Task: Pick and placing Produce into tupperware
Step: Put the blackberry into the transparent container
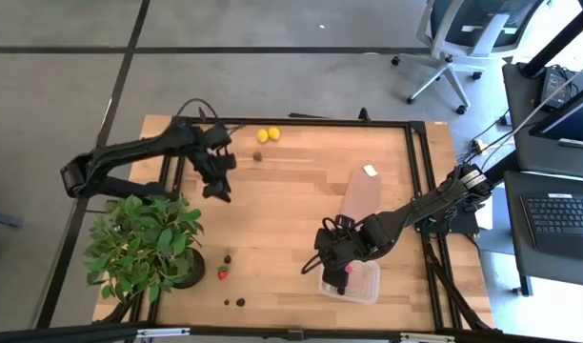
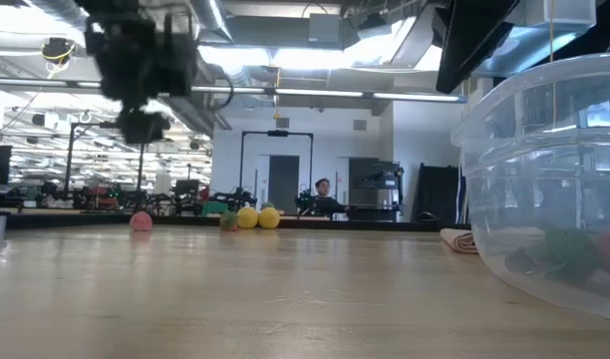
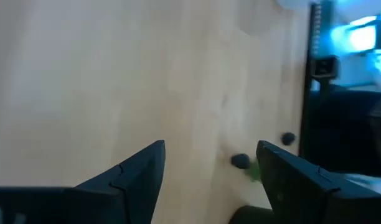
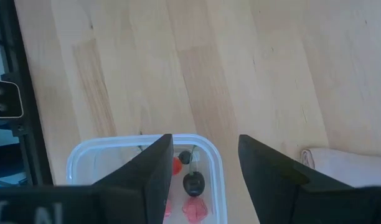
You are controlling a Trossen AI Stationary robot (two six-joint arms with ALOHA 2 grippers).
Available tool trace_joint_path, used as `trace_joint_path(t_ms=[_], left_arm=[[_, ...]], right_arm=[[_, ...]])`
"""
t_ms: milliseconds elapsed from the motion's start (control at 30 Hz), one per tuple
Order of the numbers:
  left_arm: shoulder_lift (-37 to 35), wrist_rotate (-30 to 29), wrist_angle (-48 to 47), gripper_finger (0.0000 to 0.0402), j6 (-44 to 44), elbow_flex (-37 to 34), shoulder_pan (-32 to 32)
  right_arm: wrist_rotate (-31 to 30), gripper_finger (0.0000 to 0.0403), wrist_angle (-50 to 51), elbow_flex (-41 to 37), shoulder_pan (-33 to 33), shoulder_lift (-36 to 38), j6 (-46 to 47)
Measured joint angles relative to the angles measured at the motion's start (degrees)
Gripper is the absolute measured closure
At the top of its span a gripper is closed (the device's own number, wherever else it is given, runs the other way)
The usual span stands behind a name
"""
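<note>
The clear tupperware (image 1: 368, 286) stands near the table's front right; it fills the right of the low view (image 2: 544, 179). Red and dark produce pieces (image 4: 193, 182) lie inside it. My right gripper (image 4: 206, 140) hangs open just above it (image 1: 341, 274), nothing between its fingers. Two yellow lemons (image 1: 268, 134) and a small greenish piece (image 1: 257, 156) lie at the far edge. A strawberry (image 1: 222, 273) and blackberries (image 1: 234, 302) lie near the front left. My left gripper (image 1: 219, 189) is open and empty over bare table at the far left, with dark pieces (image 3: 240, 160) ahead of it.
A leafy potted plant (image 1: 139, 243) stands at the front left, close beside the loose berries. A flat pinkish cloth (image 1: 361, 195) and a small white piece (image 1: 370, 171) lie behind the tupperware. Bare wood spreads across the table's middle (image 1: 282, 210).
</note>
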State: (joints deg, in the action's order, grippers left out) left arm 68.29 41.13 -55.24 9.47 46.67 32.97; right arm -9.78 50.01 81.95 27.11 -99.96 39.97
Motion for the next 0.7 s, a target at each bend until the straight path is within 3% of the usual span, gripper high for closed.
trace_joint_path(t_ms=[200,367,700], left_arm=[[0.0,2.0,12.3,0.0156,-7.0,-10.2,-3.3],[0.0,3.2,18.8,0.0156,-9.6,-13.4,-8.4],[0.0,-7.4,28.0,0.0156,-19.4,-13.6,-22.5]], right_arm=[[-0.7,0.0219,0.0,0.0,-0.5,0.0,-0.2],[-0.8,0.0219,-0.3,0.0,-0.6,0.0,-0.1],[-0.8,0.0219,-1.6,0.0,-0.6,0.0,0.2]])
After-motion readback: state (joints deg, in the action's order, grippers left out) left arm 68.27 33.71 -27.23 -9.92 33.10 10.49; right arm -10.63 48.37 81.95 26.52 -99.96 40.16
